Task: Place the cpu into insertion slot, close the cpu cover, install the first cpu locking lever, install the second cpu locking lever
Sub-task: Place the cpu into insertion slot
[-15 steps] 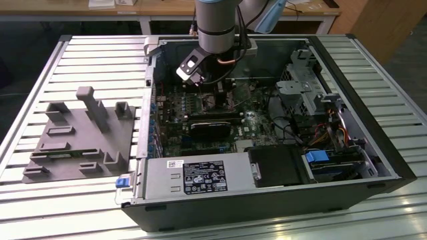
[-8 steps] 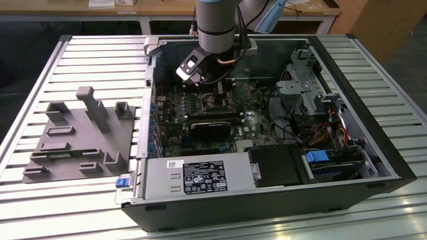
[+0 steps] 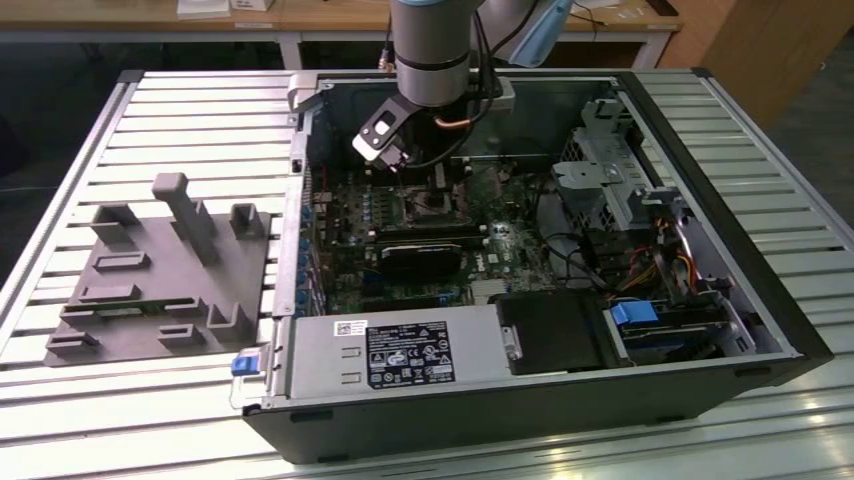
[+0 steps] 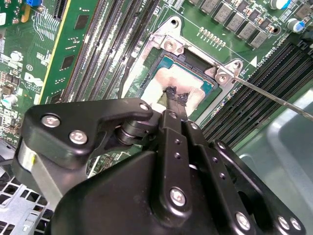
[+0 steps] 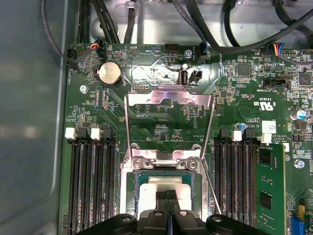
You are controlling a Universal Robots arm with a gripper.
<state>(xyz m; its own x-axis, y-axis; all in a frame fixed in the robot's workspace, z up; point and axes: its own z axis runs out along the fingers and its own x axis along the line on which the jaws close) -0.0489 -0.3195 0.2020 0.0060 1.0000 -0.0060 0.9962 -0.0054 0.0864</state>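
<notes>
The cpu lies flat in the insertion slot, its pale silver face smeared with grey paste. My gripper is shut, and its black fingertips point down onto the middle of that face. I cannot tell whether they touch it. The cpu cover is swung open away from the socket, its hinge bar with two screws at the socket's edge. A thin wire locking lever sticks out free beside the socket. In the exterior view my gripper hangs inside the open computer case over the motherboard.
Long black memory slots flank the socket on both sides, and one holds a green module. A power supply and drive cages crowd the case. A grey fixture sits on the slatted table.
</notes>
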